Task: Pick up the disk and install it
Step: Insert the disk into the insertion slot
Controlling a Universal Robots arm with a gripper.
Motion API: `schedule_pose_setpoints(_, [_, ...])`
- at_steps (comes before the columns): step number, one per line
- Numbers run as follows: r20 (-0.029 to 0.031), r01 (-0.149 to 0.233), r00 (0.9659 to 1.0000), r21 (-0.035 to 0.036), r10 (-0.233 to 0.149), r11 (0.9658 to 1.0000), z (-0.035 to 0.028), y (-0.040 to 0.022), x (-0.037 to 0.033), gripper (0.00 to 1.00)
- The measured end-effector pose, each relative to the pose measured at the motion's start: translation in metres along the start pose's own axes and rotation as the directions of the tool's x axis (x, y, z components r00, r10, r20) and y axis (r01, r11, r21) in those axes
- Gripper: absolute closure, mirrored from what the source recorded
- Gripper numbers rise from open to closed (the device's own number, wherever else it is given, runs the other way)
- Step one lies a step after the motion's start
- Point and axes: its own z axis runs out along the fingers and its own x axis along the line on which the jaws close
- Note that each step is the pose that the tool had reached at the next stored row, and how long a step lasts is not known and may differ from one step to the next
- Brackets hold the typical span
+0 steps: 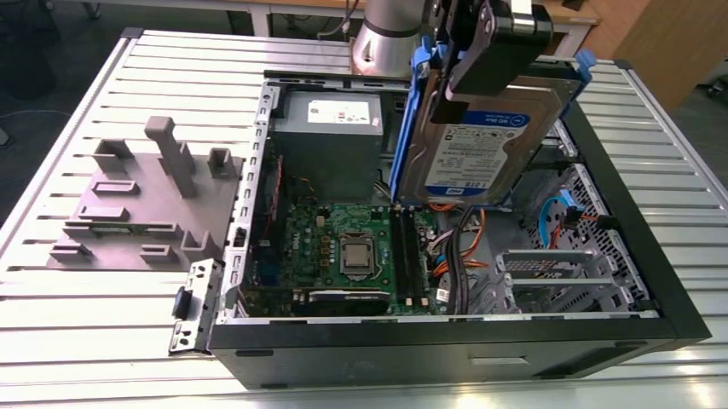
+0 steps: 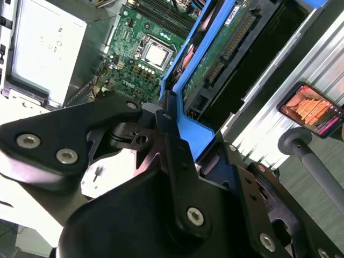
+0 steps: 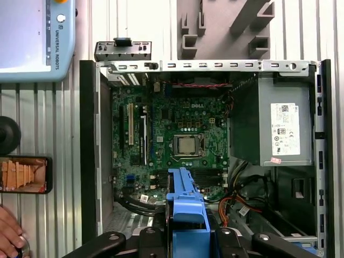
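Over the open case: the disk point(image 1: 476, 149) is held upright and slightly tilted, with its labelled face turned toward the exterior view and its lower edge hanging well above the motherboard point(image 1: 341, 247).
Tool: the tool point(image 1: 487, 78) is clamped on the upper end of the disk; in the second wrist view one of its fingers point(image 2: 173, 145) is seen pressed against the blue carrier edge.
Disk frame: the silver drive is bordered by a bright blue carrier, which is seen from above in the first wrist view point(image 3: 185, 207).
Case: the computer case point(image 1: 455, 351) is laid on its side on the tabletop point(image 1: 91, 328), with its side panel off and its interior exposed.
Power supply: a grey box with a white sticker point(image 1: 330, 128) is seated inside the case, just beside the disk on the exterior view's left.
Fixture: a grey moulded holder point(image 1: 136, 196) is placed on the tabletop, apart from the case, on the exterior view's left.
Bystander items: a phone point(image 3: 24, 174) is lying on the tabletop beside the case, and a hand point(image 3: 9, 236) is seen near it.
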Motion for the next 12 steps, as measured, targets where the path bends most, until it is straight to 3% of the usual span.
schedule_pose_setpoints(8, [-0.0002,0.000,1.0000,0.0000,0.000,1.0000,0.0002,-0.0012,0.0162,0.63])
schedule_pose_setpoints(12, [-0.0001,0.000,1.0000,0.0000,0.000,1.0000,0.0008,-0.0047,0.0230,0.63])
